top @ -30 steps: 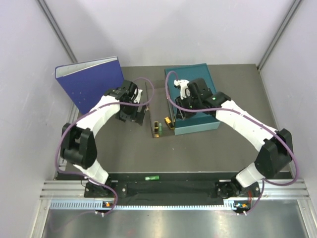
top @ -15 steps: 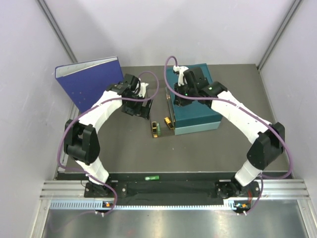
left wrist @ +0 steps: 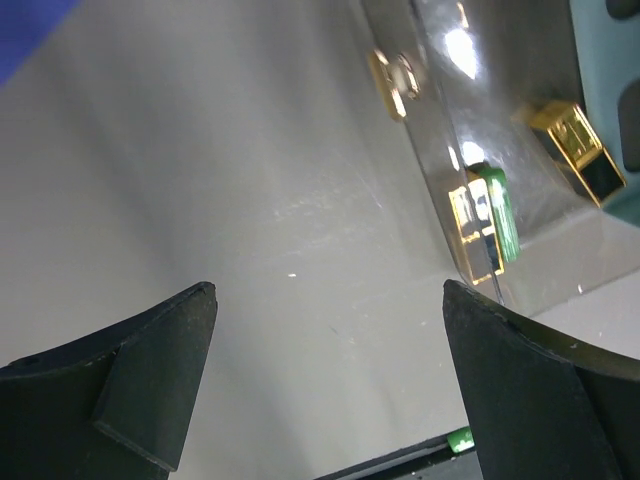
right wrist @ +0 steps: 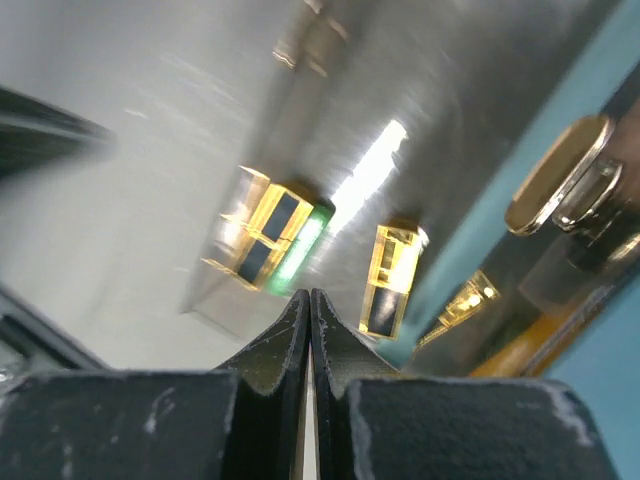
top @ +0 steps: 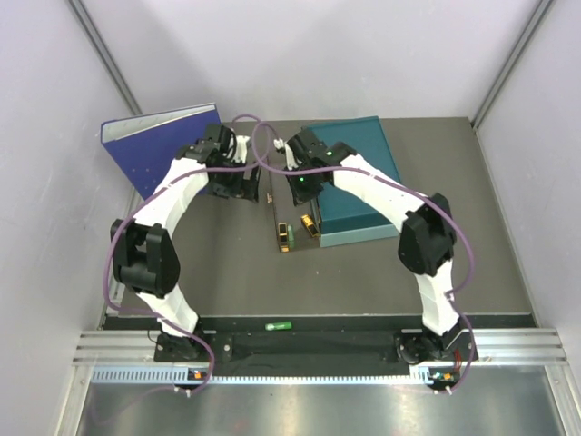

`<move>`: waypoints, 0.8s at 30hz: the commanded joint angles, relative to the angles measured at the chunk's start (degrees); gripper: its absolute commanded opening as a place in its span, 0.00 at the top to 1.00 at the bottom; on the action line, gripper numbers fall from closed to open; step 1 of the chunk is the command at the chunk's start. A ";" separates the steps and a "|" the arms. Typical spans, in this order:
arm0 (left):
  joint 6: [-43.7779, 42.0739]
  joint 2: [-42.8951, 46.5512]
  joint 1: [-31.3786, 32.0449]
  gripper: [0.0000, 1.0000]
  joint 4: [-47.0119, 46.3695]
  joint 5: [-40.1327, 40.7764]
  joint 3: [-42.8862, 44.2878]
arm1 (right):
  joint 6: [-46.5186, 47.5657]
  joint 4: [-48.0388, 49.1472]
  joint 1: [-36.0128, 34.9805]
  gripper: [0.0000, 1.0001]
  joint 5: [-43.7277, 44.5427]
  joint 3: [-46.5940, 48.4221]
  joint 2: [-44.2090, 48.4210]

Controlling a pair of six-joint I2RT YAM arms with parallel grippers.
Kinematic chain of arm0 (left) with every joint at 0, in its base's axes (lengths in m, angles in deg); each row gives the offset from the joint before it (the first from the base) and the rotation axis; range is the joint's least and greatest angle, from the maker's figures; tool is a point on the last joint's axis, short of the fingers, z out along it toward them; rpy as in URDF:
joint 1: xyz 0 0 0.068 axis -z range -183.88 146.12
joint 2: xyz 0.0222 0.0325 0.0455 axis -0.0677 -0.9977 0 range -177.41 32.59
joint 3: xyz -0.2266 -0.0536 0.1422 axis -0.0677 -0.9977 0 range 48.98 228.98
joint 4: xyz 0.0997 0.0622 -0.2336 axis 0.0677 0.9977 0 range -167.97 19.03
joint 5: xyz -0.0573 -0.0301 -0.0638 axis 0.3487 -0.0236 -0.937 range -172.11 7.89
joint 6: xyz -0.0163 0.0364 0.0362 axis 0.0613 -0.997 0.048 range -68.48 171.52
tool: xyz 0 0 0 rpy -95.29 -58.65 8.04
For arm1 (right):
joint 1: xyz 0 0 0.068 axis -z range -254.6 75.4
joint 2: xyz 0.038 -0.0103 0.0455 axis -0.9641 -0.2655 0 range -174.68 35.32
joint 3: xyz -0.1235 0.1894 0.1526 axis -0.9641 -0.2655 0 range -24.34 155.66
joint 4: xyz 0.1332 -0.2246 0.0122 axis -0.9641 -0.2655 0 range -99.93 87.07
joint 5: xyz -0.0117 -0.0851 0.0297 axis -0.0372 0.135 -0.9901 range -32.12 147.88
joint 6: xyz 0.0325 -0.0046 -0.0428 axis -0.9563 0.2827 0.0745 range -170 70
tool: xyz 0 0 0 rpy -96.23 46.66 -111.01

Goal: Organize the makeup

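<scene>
Dark table (top: 227, 272) is carrying two gold cases (top: 309, 224) at centre, just left of the teal box (top: 359, 136), one lying beside a green capsule (left wrist: 500, 212). Cases are looking light, hard and slick, likely needing a pinch across the flat long sides. Left gripper (left wrist: 325, 380) is standing spread; right gripper (right wrist: 310, 300) is pressing together, nothing seen between.

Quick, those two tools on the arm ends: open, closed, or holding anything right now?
Left tool: open, holding nothing.
Right tool: closed, with nothing between its fingers.
</scene>
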 commanded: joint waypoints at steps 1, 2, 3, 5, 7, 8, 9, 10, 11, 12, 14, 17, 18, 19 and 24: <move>0.61 -1.69 -0.86 0.01 1.87 0.31 3.76 | -0.48 -7.58 -0.21 1.00 7.72 5.86 -2.05; 0.53 -2.13 -0.86 0.01 2.05 0.22 4.11 | -0.40 -8.45 -0.04 1.00 9.38 6.39 -2.40; 0.53 -2.13 -0.86 0.01 2.06 0.13 4.29 | -0.57 -8.90 0.05 1.00 11.48 6.65 -2.67; 0.44 -2.22 -0.86 0.01 1.71 0.05 4.29 | -0.57 -9.69 0.58 1.00 13.25 7.09 -3.11; 0.35 -2.31 -0.86 0.01 1.44 -0.04 4.47 | -0.22 -10.83 1.28 1.00 15.71 6.92 -3.28; 0.26 -2.66 -0.86 0.01 1.44 0.05 4.64 | -0.13 -11.18 2.07 1.00 16.24 6.66 -3.46; 0.26 -2.92 -0.86 0.01 1.44 0.13 4.82 | -0.04 -11.71 2.60 1.00 17.12 6.39 -3.37; 0.26 -3.19 -0.86 0.01 1.62 0.13 4.99 | 0.31 -11.71 3.12 1.00 17.56 5.96 -3.29; 0.26 -3.54 -0.86 0.01 1.70 0.05 5.34 | 0.48 -11.89 4.17 1.00 18.09 5.08 -3.02; 0.26 -3.80 -0.86 0.01 1.88 -0.04 5.61 | 0.75 -11.98 4.79 1.00 19.23 4.64 -2.93; 0.35 -4.33 -0.86 0.01 1.97 -0.30 6.13 | 1.10 -11.63 6.72 1.00 19.76 2.98 -2.23; 0.53 -5.12 -0.86 0.01 2.06 -0.66 6.84 | 1.80 -11.54 9.71 1.00 20.47 1.56 -2.32; 0.53 -5.38 -0.86 0.01 2.14 -0.74 7.01 | 2.32 -11.71 10.42 1.00 21.25 1.38 -2.49; 0.61 -5.82 -0.86 0.01 2.14 -0.83 7.28 | 2.42 -11.98 11.12 1.00 21.78 1.29 -2.67; 0.79 -6.53 -0.86 0.01 2.50 -1.36 8.16 | 2.51 -10.31 16.74 1.00 21.53 -0.37 -2.76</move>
